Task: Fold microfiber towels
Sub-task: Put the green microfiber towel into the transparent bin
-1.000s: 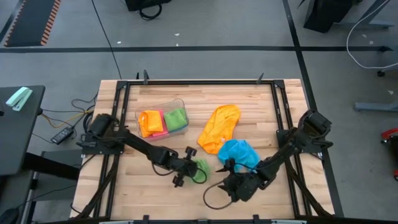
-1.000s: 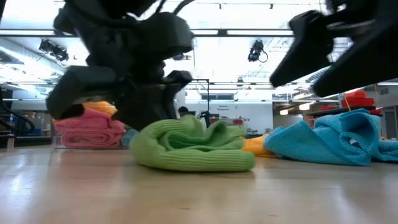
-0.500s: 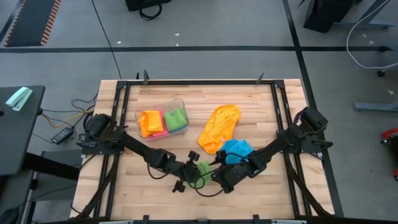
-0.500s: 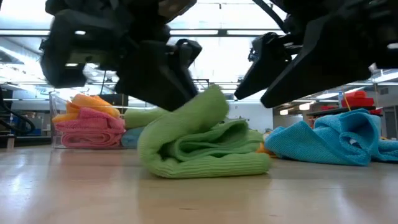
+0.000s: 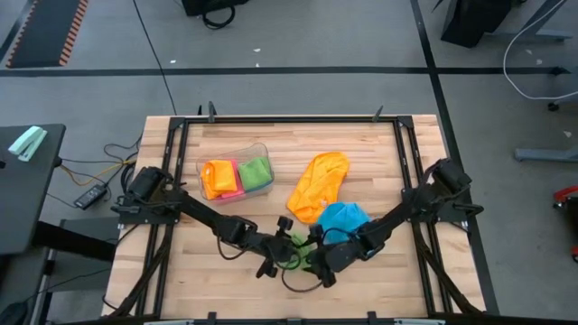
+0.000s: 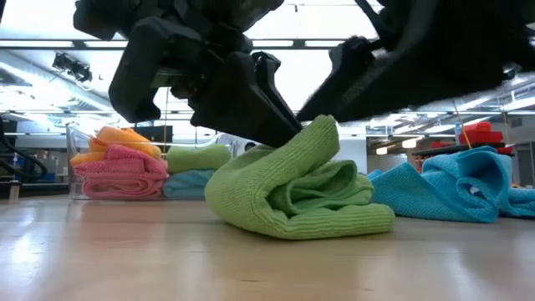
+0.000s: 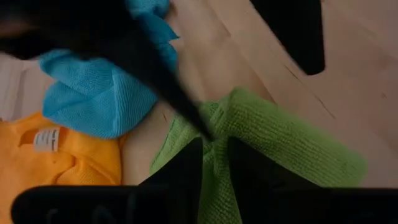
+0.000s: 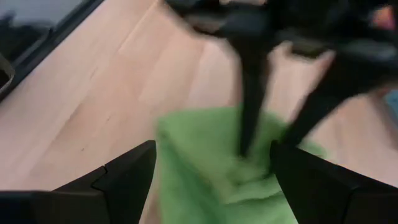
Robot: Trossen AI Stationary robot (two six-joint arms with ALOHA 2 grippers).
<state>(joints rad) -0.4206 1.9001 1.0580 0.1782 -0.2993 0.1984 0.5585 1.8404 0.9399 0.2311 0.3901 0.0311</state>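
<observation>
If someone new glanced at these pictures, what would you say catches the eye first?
Probably the bunched green towel near the table's front edge, with the left pincer and right pincer meeting over it. Next, the loose orange towel and blue towel just behind, and the clear tub of folded towels at back left.

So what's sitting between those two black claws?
The green towel lies bunched between the left gripper and the right gripper. The low view shows it best.
</observation>
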